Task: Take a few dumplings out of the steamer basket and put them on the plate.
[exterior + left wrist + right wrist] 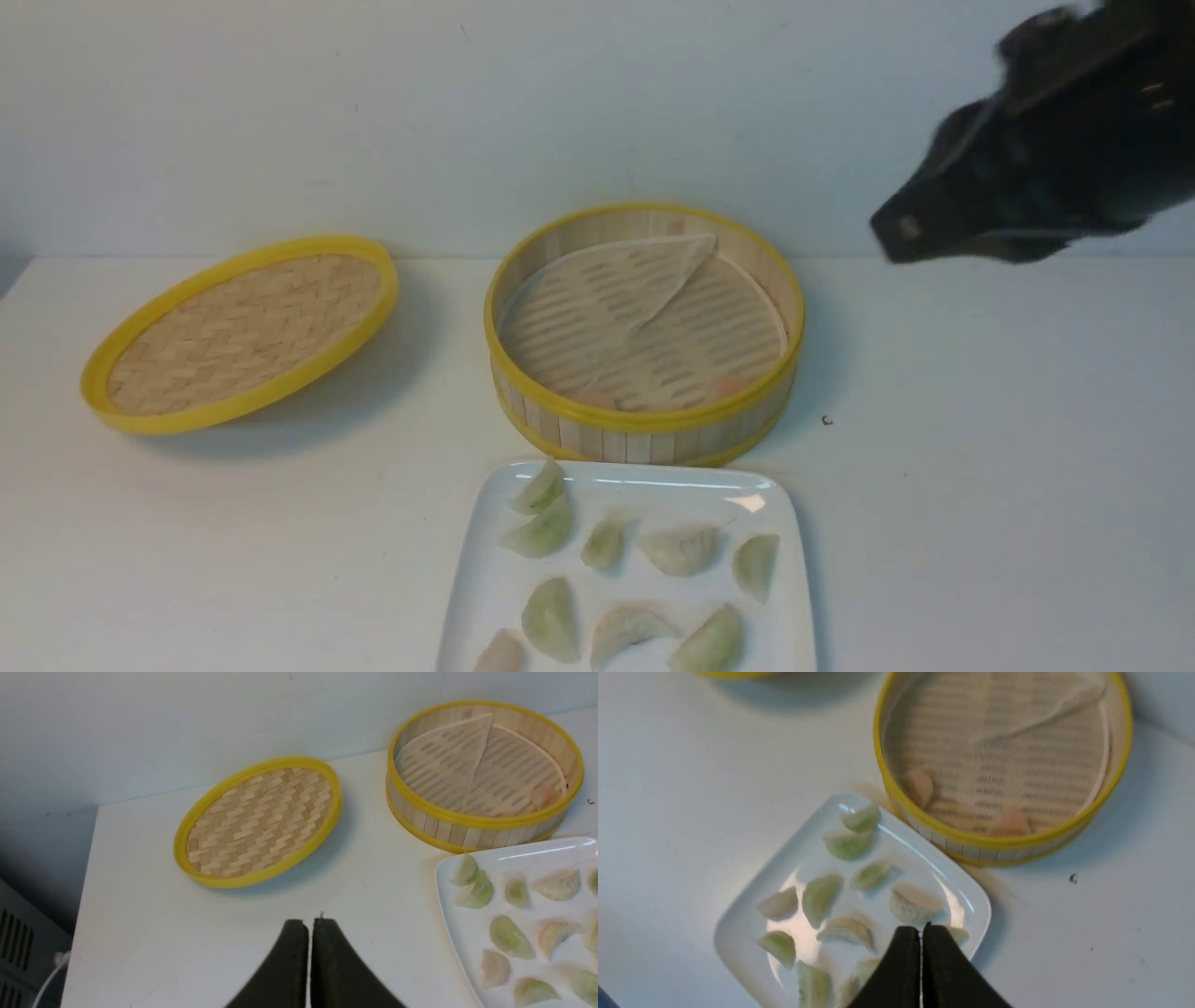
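Dumplings [551, 618] on plate [485, 579] before steamer basket [644, 420] with two more inside; left and right jaws together, empty.

Noted on the left gripper [309, 921]: two matte black fingers [285, 966], narrow at the tips and flaring broad toward the base, with a tiny pin-like nub at one tip. The right gripper [920, 927] has the same black finish and flared profile. The right arm [1074, 149] is black and blurred, with a pale spot at its forward end and small brass-coloured marks farther back.
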### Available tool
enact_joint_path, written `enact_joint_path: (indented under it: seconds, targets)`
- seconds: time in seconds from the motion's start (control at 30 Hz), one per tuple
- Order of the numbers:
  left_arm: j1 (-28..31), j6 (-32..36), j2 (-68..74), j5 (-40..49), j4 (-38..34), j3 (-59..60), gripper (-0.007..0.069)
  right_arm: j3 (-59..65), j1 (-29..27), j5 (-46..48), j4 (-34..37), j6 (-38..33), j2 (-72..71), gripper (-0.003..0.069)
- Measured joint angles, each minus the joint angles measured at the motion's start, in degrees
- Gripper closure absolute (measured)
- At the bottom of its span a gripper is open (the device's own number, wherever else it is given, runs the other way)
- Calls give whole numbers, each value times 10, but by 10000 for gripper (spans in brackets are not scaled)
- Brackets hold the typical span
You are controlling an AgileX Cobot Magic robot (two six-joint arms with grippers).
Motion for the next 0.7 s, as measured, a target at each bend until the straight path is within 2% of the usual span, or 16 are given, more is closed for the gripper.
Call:
enact_joint_path:
  seconds: [0.2, 0.37, 0.5, 0.7]
  targets:
    - [0, 0, 0, -78, -25, 3, 631, 106, 0, -95, -16, 0, -209, 672]
    - [0, 0, 0, -181, -54, 47, 631, 273, 0, -210, -33, 12, -414, 672]
    - [0, 0, 1, -285, -68, 109, 631, 401, 0, -303, -54, 52, -571, 673]
    - [0, 0, 14, -397, -81, 176, 631, 495, 0, -377, -105, 105, -698, 673]
